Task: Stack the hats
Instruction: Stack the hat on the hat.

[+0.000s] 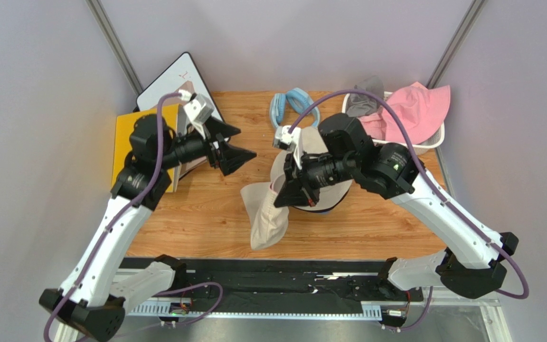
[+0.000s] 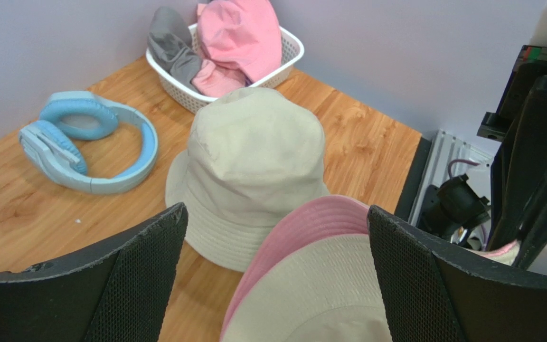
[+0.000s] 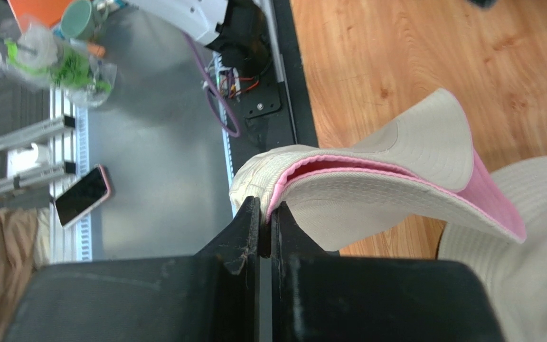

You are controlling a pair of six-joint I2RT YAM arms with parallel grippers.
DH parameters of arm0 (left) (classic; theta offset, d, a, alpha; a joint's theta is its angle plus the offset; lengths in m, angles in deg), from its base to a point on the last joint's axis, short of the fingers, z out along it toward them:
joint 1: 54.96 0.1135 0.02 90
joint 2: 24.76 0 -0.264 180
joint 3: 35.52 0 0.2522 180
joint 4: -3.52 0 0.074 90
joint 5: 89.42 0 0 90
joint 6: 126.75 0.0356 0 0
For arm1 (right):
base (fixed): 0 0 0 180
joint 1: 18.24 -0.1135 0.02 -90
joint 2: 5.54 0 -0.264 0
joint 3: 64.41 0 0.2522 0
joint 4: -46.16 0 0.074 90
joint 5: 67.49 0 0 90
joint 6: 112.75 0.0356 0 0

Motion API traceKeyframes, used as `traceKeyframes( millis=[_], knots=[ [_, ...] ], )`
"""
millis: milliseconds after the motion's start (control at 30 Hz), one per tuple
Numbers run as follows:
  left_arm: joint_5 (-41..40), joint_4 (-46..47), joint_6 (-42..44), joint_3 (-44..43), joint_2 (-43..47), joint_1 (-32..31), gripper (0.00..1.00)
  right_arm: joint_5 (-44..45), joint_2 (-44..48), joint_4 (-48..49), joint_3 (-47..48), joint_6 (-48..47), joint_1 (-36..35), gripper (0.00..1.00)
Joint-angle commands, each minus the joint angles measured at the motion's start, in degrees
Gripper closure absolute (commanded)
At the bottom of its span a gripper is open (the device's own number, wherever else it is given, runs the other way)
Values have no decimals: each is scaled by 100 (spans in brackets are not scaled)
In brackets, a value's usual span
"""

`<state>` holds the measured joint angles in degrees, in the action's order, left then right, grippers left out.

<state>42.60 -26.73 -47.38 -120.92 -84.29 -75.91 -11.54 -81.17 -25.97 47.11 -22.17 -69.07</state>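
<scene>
Right wrist view: my right tool (image 3: 264, 214) is clamped on the brim of the pink-lined beige hat (image 3: 405, 164), frame centre. My left tool (image 2: 276, 217) is spread apart. Left wrist view, mid-frame: second beige hat (image 2: 255, 157) sits on the counter (image 2: 12, 221).

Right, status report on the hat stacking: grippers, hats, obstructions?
Left gripper open, empty. Right gripper shut on brim of pink-lined beige hat. Plain beige hat on table beside it. Nothing between them; headphones close behind the plain hat.

text: none clear | white board (image 1: 170, 83): faint mark, perhaps "T"
</scene>
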Motion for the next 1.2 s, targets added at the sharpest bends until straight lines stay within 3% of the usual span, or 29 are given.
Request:
traceKeyframes(
  millis=[0,167,300,467,767,1033,1167],
  knots=[
    [-397,972,-307,843,1150,-225,0,303,268,301,-72,-568,-454,100],
    [77,920,-588,1625,2198,-620,0,22,427,-445,279,-865,-779,100],
    [1007,850,-668,1723,2393,-656,1,-635,664,-789,420,-1305,-771,100],
    [1686,-231,34,1293,1982,-656,1,-1315,708,-1203,613,-1560,-779,100],
    [2179,-354,255,1196,1462,-814,1,-2457,489,-1879,1052,-2061,-779,100],
    [2293,-504,395,1292,1031,-2008,1,-2775,585,-2038,1168,-2282,-779,100],
    [2494,-504,387,1310,1048,-2203,4,-2581,673,-1915,983,-2212,-779,100]
  ],
)
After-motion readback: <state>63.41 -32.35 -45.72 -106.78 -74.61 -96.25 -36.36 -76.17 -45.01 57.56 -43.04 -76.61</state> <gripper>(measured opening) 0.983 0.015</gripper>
